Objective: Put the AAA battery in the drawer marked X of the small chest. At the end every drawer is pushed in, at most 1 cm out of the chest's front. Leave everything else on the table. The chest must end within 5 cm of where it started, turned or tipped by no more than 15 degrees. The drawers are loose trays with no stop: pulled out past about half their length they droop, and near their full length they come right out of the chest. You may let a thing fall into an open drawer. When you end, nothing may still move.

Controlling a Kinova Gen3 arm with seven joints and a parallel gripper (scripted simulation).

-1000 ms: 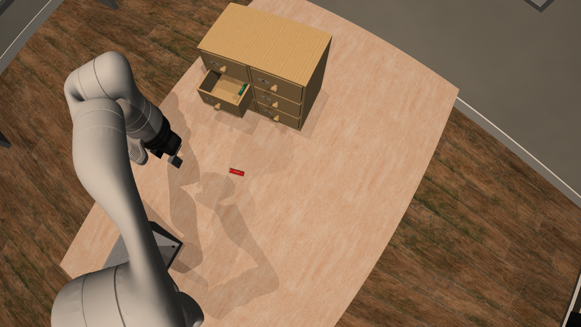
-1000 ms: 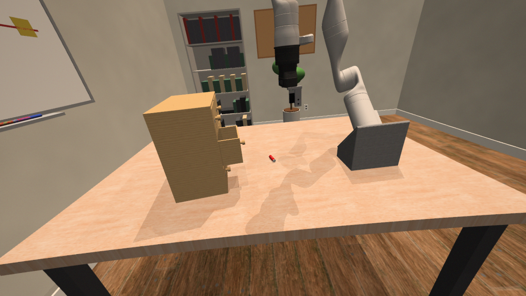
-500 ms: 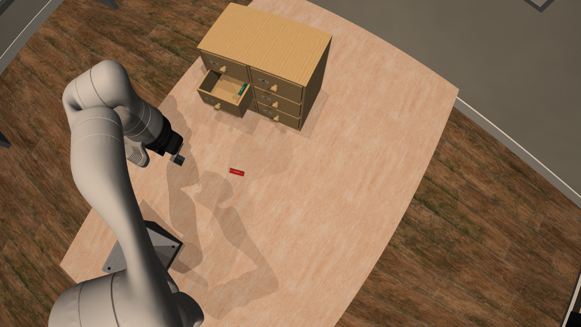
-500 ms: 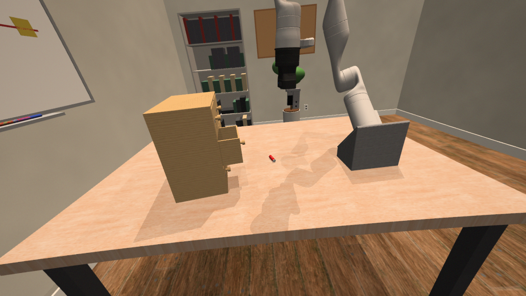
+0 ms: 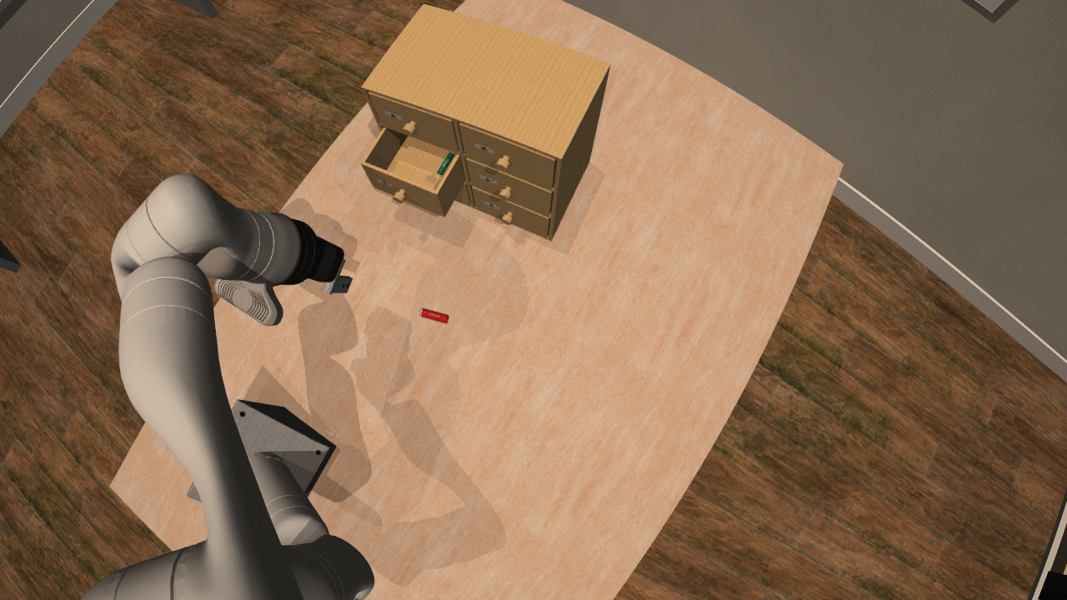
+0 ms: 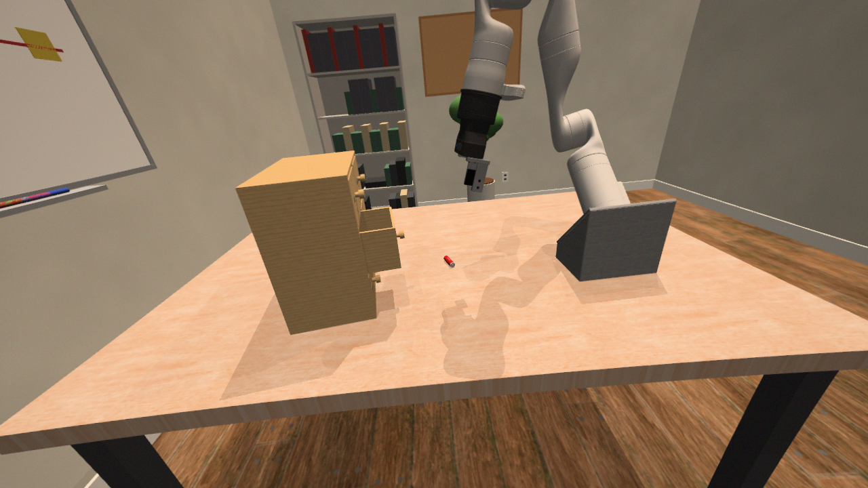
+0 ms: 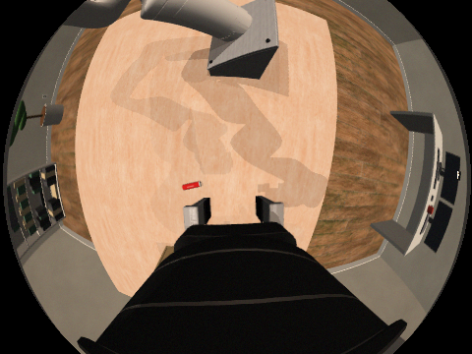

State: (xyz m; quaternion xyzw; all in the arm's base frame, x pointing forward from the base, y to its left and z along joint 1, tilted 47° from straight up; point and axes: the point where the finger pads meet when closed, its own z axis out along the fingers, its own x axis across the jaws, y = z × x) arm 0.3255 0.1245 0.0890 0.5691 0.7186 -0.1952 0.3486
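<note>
Red battery [image 5: 433, 315] [image 6: 449, 261] [image 7: 192, 186] outside open jaws.

Pale wood grain runs over the tabletop [image 5: 633, 298] [image 6: 546, 327] [image 7: 123, 147], and here's the chest [image 5: 492, 74] [image 6: 309, 249], finely lined yellow wood, matt all round! Below, the floorboards [image 5: 858, 387] [image 6: 485, 442] [image 7: 369, 172] look like rough, dark timber; the arm [image 5: 167, 357] [image 6: 488, 60] [image 7: 197, 17] shows smooth, pale, plastic-like shells.

The arm bends high over the table, its wrist tilted, between twelve and one o'clock from its base in the top view. The jaws [image 5: 340, 284] [image 6: 476, 175] hang above the table, spread wide, gripping nothing.
</note>
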